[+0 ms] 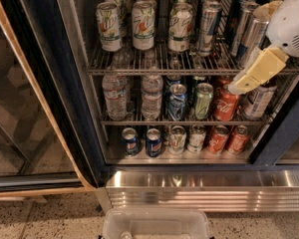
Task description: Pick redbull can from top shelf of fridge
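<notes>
Inside the open dark-framed glass-door fridge point(79, 108), on the chrome wire top shelf point(139, 66), right of 3 white-green cans point(143, 24), the slim silver-blue redbull can point(249, 36) stands upright. The cream gripper point(236, 87) hangs just beside it, and it is fully open.

Two water bottles point(114, 96), three red cans point(225, 104), one hand point(243, 82) at right.
</notes>
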You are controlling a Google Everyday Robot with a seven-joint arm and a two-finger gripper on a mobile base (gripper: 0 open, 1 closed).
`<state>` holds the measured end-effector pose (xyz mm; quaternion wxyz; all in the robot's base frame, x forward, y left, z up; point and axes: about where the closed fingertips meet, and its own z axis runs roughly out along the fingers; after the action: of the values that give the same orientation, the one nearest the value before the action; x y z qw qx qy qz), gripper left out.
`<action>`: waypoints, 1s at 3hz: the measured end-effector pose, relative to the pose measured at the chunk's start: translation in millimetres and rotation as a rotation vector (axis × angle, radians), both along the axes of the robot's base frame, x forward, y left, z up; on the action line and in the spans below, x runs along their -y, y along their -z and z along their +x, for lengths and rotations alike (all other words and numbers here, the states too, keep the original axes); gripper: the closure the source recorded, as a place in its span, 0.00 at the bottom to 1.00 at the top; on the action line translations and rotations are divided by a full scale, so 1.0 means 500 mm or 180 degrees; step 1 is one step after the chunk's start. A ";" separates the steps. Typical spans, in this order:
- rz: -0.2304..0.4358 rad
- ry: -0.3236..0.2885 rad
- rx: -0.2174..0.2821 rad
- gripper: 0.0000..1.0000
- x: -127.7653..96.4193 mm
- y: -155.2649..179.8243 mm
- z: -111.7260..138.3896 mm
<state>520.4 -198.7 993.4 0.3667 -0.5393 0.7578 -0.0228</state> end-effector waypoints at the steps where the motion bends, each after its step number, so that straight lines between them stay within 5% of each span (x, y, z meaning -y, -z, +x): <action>1: 0.0030 -0.0008 0.0020 0.00 -0.004 -0.003 0.003; 2: 0.0053 0.0001 0.0072 0.00 -0.008 -0.008 0.002; 3: 0.0399 0.0003 0.0160 0.00 -0.042 0.026 -0.002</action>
<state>519.3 -177.9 980.3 0.4186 -0.5141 0.7485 0.0110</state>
